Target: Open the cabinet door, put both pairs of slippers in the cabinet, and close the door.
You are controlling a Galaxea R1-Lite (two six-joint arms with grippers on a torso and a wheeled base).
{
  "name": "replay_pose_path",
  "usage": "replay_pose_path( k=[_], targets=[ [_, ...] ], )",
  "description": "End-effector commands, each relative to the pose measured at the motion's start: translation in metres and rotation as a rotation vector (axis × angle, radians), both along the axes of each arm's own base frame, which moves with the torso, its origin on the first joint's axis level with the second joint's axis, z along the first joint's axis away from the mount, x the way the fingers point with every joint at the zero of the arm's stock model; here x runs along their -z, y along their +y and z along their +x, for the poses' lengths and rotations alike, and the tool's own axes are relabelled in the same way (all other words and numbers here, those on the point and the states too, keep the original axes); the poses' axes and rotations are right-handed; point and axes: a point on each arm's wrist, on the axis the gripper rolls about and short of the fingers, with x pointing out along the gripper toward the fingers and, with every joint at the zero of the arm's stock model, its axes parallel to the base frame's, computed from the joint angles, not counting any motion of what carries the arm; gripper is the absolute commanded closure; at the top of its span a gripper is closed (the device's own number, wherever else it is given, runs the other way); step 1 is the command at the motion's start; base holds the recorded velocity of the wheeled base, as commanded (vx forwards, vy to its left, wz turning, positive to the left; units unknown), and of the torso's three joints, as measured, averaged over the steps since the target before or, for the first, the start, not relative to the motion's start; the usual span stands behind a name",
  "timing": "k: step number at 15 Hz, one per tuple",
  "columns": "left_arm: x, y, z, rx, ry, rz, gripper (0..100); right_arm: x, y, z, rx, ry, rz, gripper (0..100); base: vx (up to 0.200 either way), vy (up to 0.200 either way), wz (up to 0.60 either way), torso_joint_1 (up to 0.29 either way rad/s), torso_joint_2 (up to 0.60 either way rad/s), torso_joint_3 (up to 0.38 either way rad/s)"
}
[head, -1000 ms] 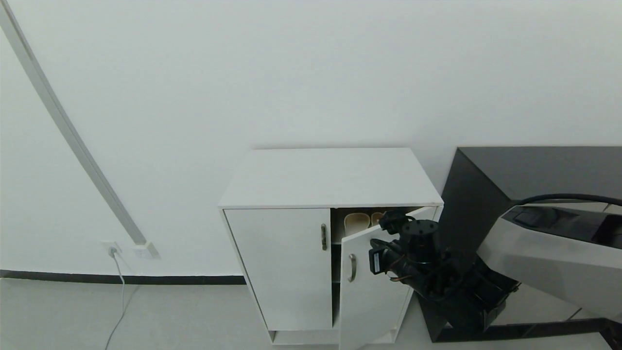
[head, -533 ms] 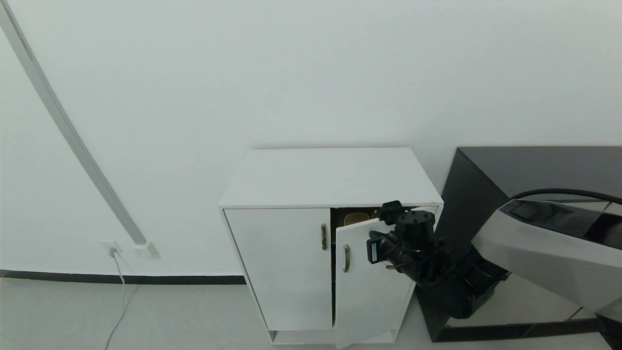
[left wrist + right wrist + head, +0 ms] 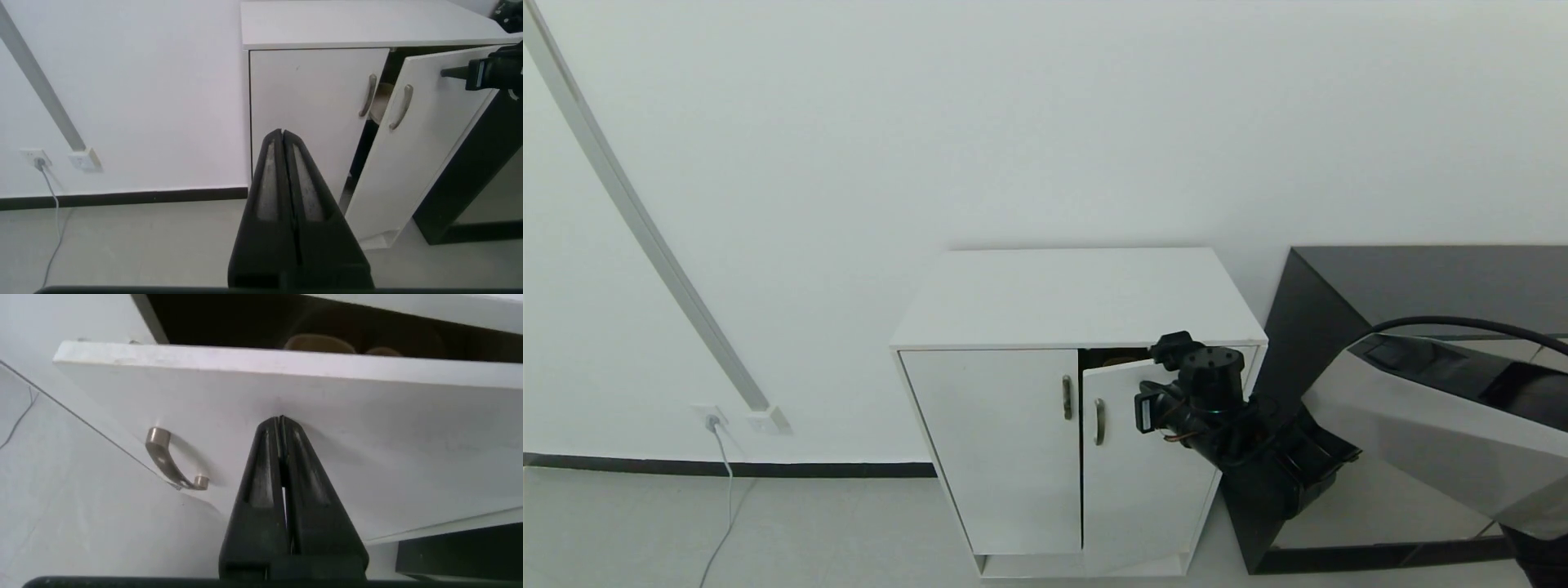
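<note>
Head view: cabinet (image 3: 1078, 298) stands vs. the far wall. Its left door (image 3: 992, 449) is shut. The right door (image 3: 1143, 482) is almost shut, w/ a thin dark gap left along its top & handle-side edge.

Right gripper (image 3: 282, 423) has its fingers pressed together, holding nothing. The tips touch the door's outer face in its upper part, right of the handle (image 3: 1099, 421). Left gripper (image 3: 282, 133) is also pressed together & empty, held well back on the near side, pointing at the cabinet front. Slippers (image 3: 320, 345) sit inside on the upper shelf, tan tops just seen over the door's top edge. Can't tell if both pairs are there.

Handling:
- **Door:** prob. a light, stiff board hinged at the right. It should swing easy, so a flat push does it, no grip needed.
- **Where to push:** best on the face toward the handle side, away from the hinges, for leverage. Face looks smooth, so the tips could slide if the push goes off-square.
- **Handle:** pinch it only if the door needs pulling again.
- **Slippers:** likely soft & light. A toe sticking out could block the door.

Vs. 1.0 s ago:
- **Door:** it was swung well out toward the near side, slippers plain in the opening. At 0.5 s ago it was less open, & now it's nearly flush.
- **Right arm:** it has gone w/ the door, toward the far side & a bit left.
- **Unchanged:** cabinet & left door. Camera not shifted.
</note>
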Motion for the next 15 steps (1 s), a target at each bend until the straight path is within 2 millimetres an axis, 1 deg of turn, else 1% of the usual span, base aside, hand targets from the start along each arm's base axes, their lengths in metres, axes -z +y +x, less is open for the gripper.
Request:
replay_pose_path(
  k=[1,5,8,13,15],
  targets=[
    [0.000,0.000,0.000,0.000,0.001,0.000,100,0.001,0.001,0.004,0.003,-0.002,0.002,100,0.000,0.000,0.00,0.000,0.00,0.000],
    [0.000,0.000,0.000,0.000,0.001,0.000,100,-0.001,0.002,0.012,0.011,-0.008,0.006,100,0.000,0.000,0.00,0.000,0.00,0.000],
    [0.000,0.000,0.000,0.000,0.001,0.000,100,-0.001,0.000,0.015,0.018,-0.006,0.004,100,0.000,0.000,0.00,0.000,0.00,0.000],
    [0.000,0.000,0.000,0.000,0.001,0.000,100,-0.009,0.002,0.025,0.026,-0.003,0.002,100,0.000,0.000,0.00,0.000,0.00,0.000],
    [0.000,0.000,0.000,0.000,0.001,0.000,100,-0.008,0.002,0.027,0.029,0.000,0.000,100,0.000,0.000,0.00,0.000,0.00,0.000]
  ],
)
